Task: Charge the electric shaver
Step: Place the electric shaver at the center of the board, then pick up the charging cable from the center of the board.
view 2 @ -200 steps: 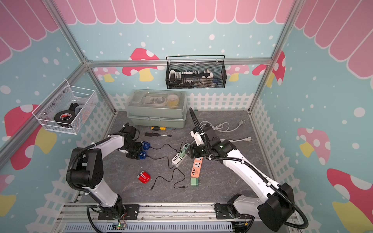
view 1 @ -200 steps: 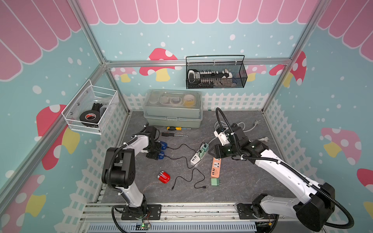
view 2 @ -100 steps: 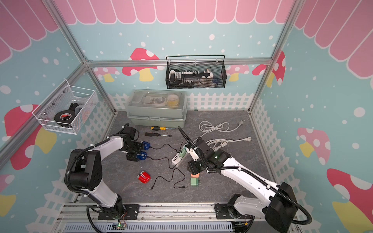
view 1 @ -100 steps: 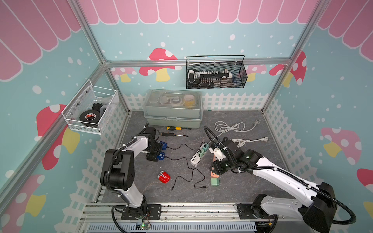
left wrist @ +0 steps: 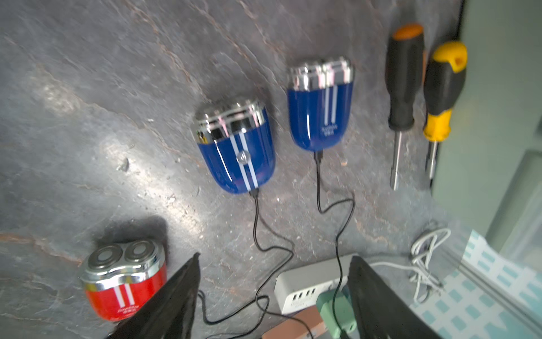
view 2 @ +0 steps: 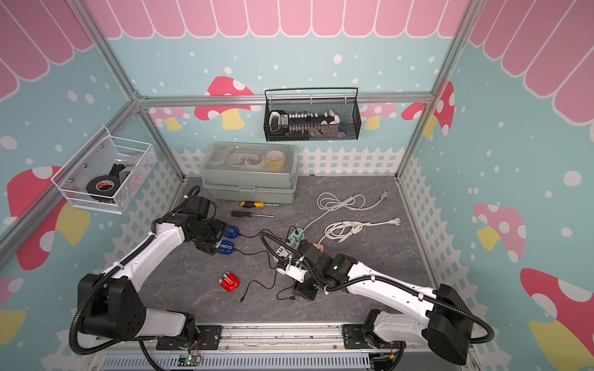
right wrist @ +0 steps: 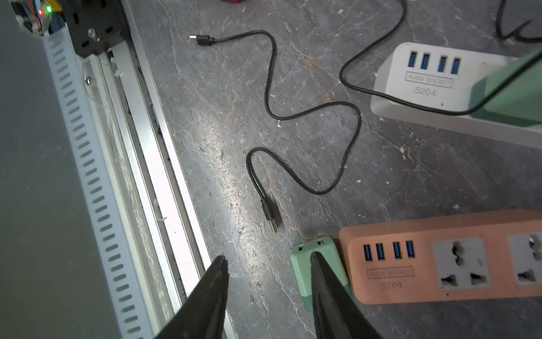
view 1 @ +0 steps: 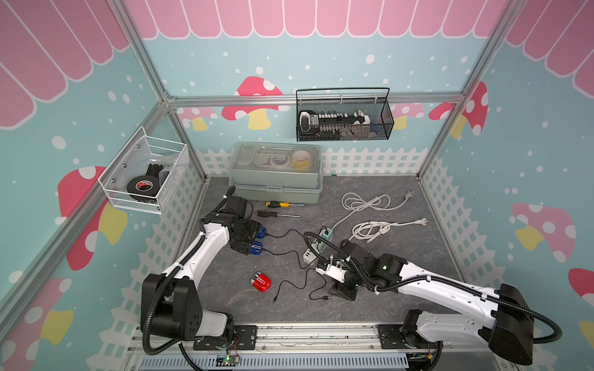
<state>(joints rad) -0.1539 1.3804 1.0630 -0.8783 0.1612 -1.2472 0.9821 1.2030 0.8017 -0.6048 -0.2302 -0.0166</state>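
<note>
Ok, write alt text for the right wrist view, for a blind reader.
The right gripper, open and empty, hovers over a dark stone-look tabletop where a loose black USB cable lies with both plugs free. A small green adapter sits next to an orange power strip; a white power strip lies beyond.

Tabletop (left wrist: 88,88): slate-look, dark grey, mostly matt, rough veined texture, sheen where the light hits. Blue shaver with the round button (left wrist: 237,152) and plain blue shaver (left wrist: 319,114): glossy plastic shells, mirror-chrome heads. Red shaver (left wrist: 123,290): same gloss, chrome band, metal foils. Yellow-and-black screwdriver (left wrist: 443,85) and orange-capped screwdriver (left wrist: 403,82): matt rubbery grips, bare steel shafts. White power strip (right wrist: 425,85), salmon power strip (right wrist: 440,264), green adapter (right wrist: 302,264): smooth matt plastic. Black USB cable (right wrist: 293,117): matt. Front rail (right wrist: 164,190): bare aluminium.
</note>
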